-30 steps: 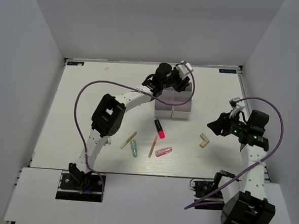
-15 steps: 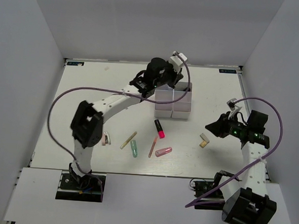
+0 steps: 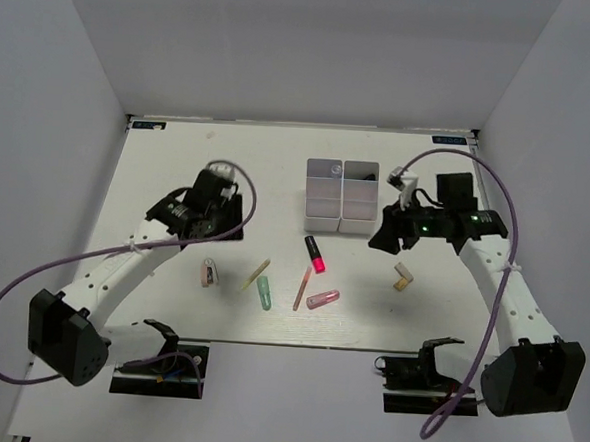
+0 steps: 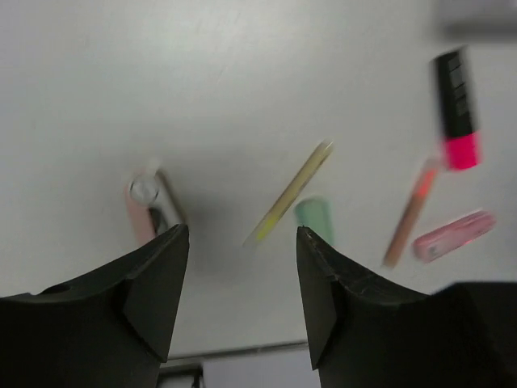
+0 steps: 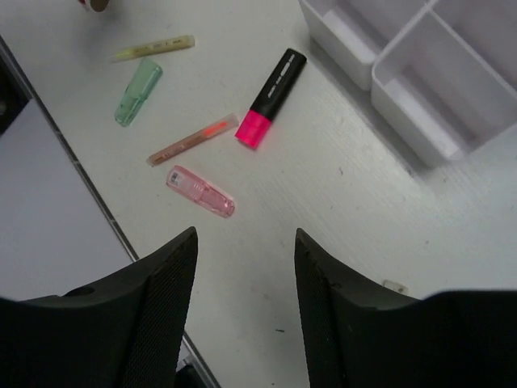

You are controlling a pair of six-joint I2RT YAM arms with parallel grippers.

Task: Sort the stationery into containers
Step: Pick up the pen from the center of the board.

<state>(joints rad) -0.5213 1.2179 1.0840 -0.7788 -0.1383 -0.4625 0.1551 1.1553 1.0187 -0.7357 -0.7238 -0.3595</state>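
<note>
The white organiser (image 3: 342, 196) stands at the back centre, its compartments open. In front of it lie a black marker with a pink cap (image 3: 315, 253), an orange stick (image 3: 302, 289), a pink tube (image 3: 322, 300), a green tube (image 3: 264, 293), a yellowish stick (image 3: 254, 277) and a small pink-and-black item (image 3: 209, 273). A beige block (image 3: 403, 278) lies to the right. My left gripper (image 3: 212, 232) is open and empty above the table, left of the items. My right gripper (image 3: 382, 237) is open and empty, just right of the organiser's front corner.
In the left wrist view the yellowish stick (image 4: 291, 194) and green tube (image 4: 315, 214) lie just beyond the open gripper (image 4: 242, 275). In the right wrist view the organiser (image 5: 404, 73) is at the upper right and the marker (image 5: 271, 97) is beyond the gripper (image 5: 246, 267). White walls enclose the table.
My left arm has pulled back from the organiser to the left front. My right arm has swung in from the right toward the organiser. The pink-and-black item now shows.
</note>
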